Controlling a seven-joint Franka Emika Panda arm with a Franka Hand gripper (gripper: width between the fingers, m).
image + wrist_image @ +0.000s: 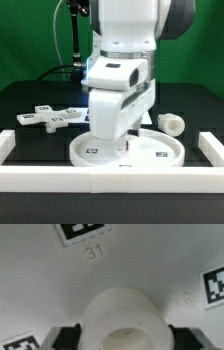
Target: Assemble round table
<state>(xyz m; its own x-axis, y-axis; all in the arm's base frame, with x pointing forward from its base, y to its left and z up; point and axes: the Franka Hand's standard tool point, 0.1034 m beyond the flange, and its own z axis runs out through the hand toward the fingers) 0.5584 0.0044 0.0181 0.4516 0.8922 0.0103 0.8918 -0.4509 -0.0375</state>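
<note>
The large rimmed round disc [160, 150] lies flat on the black table near the front wall. It fills the wrist view [60, 286], with tag 31 on it. My gripper [115, 148] points down over the disc's middle. In the wrist view the gripper [122, 336] has its dark fingers [68, 336] pressed on both sides of a white cylindrical post [122, 314], which stands upright over the disc. Whether the post touches the disc I cannot tell. The flat cross-shaped piece [55, 117] lies on the table at the exterior view's left.
A white rectangular border wall [110, 182] runs along the front and up both sides. A second short white cylindrical piece [172, 123] lies on the table at the exterior view's right, behind the disc. A black stand with cables [76, 40] rises at the back.
</note>
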